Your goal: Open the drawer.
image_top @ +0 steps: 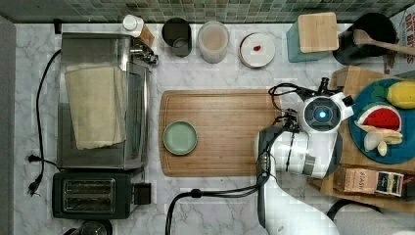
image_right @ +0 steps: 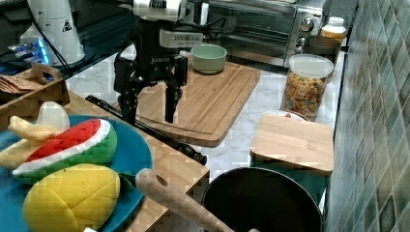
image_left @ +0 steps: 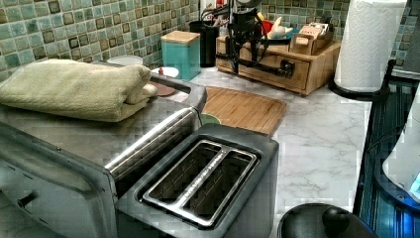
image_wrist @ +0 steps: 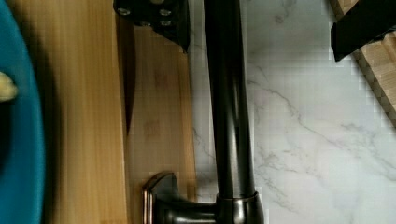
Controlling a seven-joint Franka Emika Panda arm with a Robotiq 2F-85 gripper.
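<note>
the pincer (image_right: 147,104) is hanging with its fingers spread wide, straddling the black bar handle (image_right: 145,128) without touching it. the drawer (image_left: 270,64) is sitting shut in the wooden box at the top view's three o'clock. bare marble counter (image_wrist: 308,140) is lying between the handle and the cutting board (image_top: 220,132) edge, toward nine o'clock in the top view.

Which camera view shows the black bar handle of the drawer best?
The wrist view: the handle runs close-up between the open hand's fingers. The right view shows it running along the drawer front; the left view shows it far off; in the top view the arm covers it.
</note>
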